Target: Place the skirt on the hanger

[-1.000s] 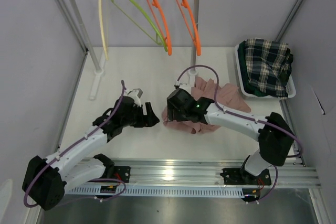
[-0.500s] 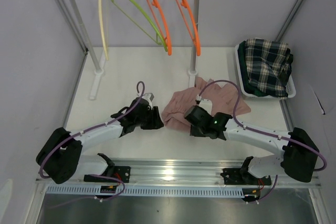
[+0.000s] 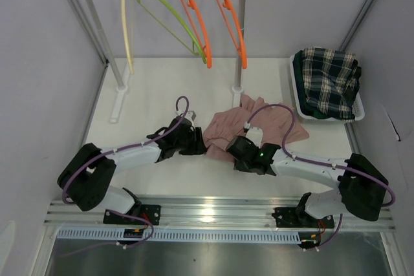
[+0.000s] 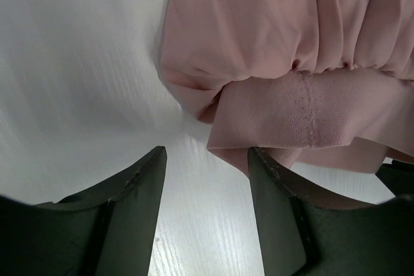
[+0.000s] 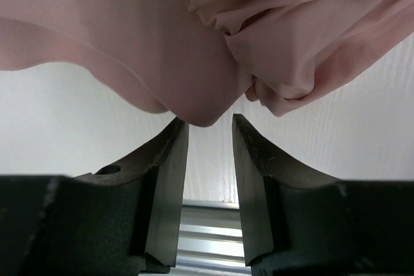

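Observation:
The pink skirt [image 3: 265, 123] lies crumpled on the white table, right of centre. My left gripper [image 3: 199, 144] is open at its left edge. In the left wrist view the skirt's waistband fold [image 4: 304, 117] sits just ahead of the open gripper [image 4: 207, 159], touching the right finger's tip. My right gripper [image 3: 235, 149] is open at the skirt's near edge. In the right wrist view a fold of the skirt [image 5: 194, 50] hangs right at the tips of the gripper [image 5: 208, 124], not clamped. Several hangers hang on the rail: cream [image 3: 127, 30], green [image 3: 178, 24], orange [image 3: 198, 21] and orange [image 3: 234, 24].
A white basket [image 3: 359, 109] with dark plaid cloth [image 3: 326, 81] stands at the back right. The rack's post [image 3: 239, 50] stands just behind the skirt, its other post [image 3: 103, 37] at the left. A metal rail [image 3: 213, 211] runs along the near edge.
The left gripper has reached right to the skirt's left edge. The right arm has swung round and settled low at the skirt's near edge, uncovering more of the cloth.

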`<state>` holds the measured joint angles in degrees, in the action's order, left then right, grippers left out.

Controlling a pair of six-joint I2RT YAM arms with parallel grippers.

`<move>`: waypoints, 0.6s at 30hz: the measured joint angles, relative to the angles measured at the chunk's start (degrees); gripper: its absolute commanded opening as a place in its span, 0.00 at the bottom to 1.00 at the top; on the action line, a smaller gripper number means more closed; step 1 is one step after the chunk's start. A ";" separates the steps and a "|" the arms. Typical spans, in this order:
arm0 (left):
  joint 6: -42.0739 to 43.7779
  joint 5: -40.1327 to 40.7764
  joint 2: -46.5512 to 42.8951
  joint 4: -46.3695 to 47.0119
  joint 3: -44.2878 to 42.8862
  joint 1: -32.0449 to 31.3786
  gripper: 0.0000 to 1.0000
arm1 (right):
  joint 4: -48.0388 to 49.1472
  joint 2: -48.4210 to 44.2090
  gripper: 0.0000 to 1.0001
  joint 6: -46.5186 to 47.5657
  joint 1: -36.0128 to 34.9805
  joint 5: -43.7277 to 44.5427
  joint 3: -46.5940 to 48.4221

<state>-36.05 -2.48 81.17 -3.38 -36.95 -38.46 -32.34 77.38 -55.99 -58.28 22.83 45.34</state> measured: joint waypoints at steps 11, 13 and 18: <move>-0.04 2.47 4.57 0.74 -2.56 -0.52 0.47 | 2.40 2.97 0.35 -1.27 0.02 5.92 -0.50; -0.02 3.54 4.66 0.81 -3.04 -0.72 0.41 | 2.45 2.97 0.29 -1.44 0.07 7.13 -0.50; -0.24 6.36 5.60 1.16 -4.98 -0.96 0.07 | 2.38 2.97 0.09 -1.29 0.52 9.16 -0.50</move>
<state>-36.29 3.88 86.76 -2.22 -41.93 -39.42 -29.95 80.36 -57.28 -57.76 31.99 44.84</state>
